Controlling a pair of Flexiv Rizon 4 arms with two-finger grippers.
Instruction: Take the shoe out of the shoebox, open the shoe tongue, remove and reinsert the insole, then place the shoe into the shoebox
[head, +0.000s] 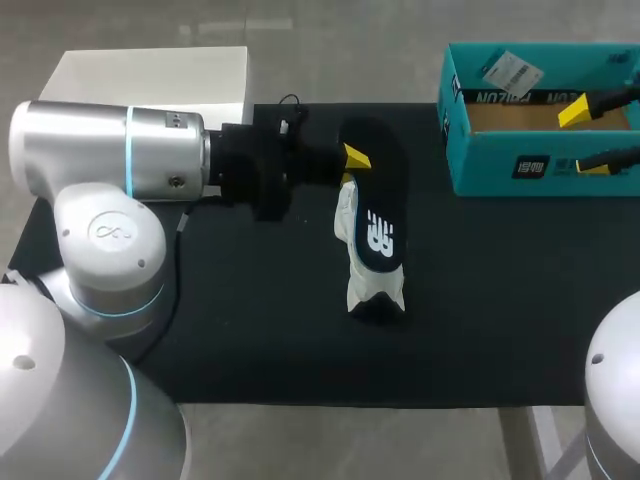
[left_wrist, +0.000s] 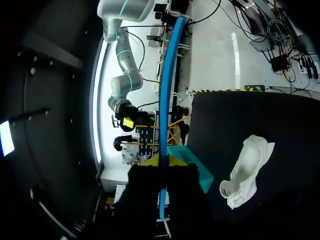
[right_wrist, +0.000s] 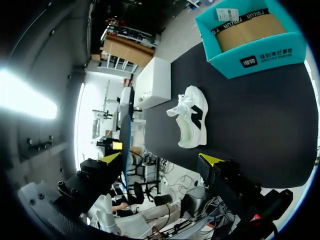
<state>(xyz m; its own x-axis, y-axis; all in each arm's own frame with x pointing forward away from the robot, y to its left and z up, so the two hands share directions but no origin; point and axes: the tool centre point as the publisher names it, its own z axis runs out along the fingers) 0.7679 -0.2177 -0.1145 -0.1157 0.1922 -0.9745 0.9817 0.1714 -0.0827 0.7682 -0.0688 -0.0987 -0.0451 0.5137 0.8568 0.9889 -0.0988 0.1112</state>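
Because the insole, clamped near one end in the left gripper over the white sneaker, looks light and floppy, a hold nearer its middle would likely steady it, while the right gripper hangs spread wide by the shoebox.

Head camera: fixed high behind the robot, facing down on the table. The shoe sits at frame centre and the shoebox at upper right.
Left wrist camera: high above the table, with the insole edge-on directly before it.
Right wrist camera: high and distant, facing across the table.
All three views share the shoe, shoebox and table.
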